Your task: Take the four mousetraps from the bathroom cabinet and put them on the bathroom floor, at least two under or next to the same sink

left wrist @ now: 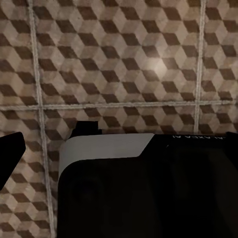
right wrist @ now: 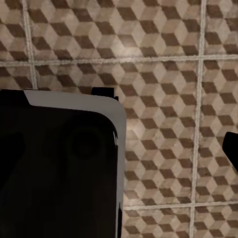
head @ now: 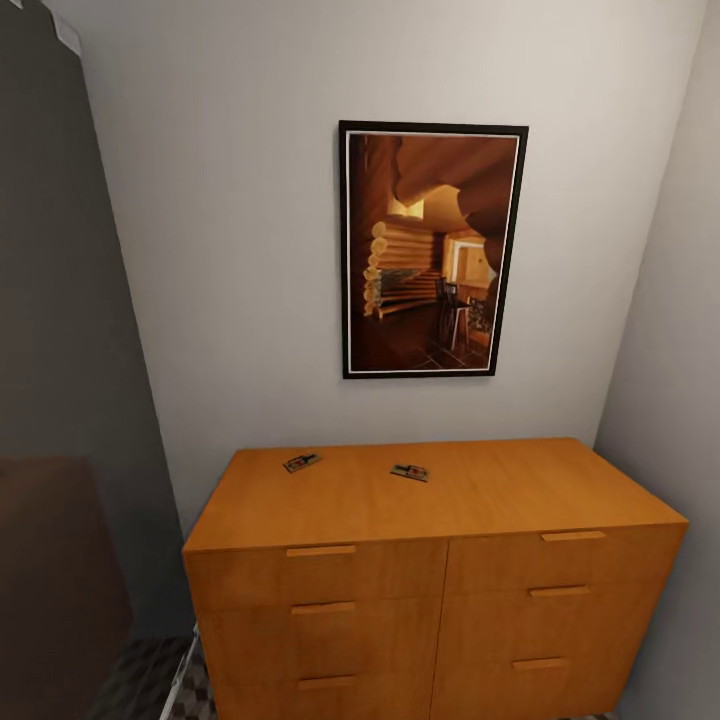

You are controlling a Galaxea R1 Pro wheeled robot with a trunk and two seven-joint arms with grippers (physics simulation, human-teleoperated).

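**Two mousetraps on the cabinet top**

Two mousetraps, small, flat and dark, one (head: 301, 462) left of the other (head: 409, 472), lie apart on the orange-brown cabinet (head: 440, 560). Their detail is blurry. Whether either gripper is spread or closed cannot be told.

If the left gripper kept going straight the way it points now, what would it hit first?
Most likely the floor: the left wrist view looks onto cube-patterned tiles with nothing lying between. The dark robot body sits close beside that line, and depth is unclear.

Faint pale lettering runs along the edge of the dark robot body (left wrist: 193, 144) in the left wrist view, upside down and too blurred to read.
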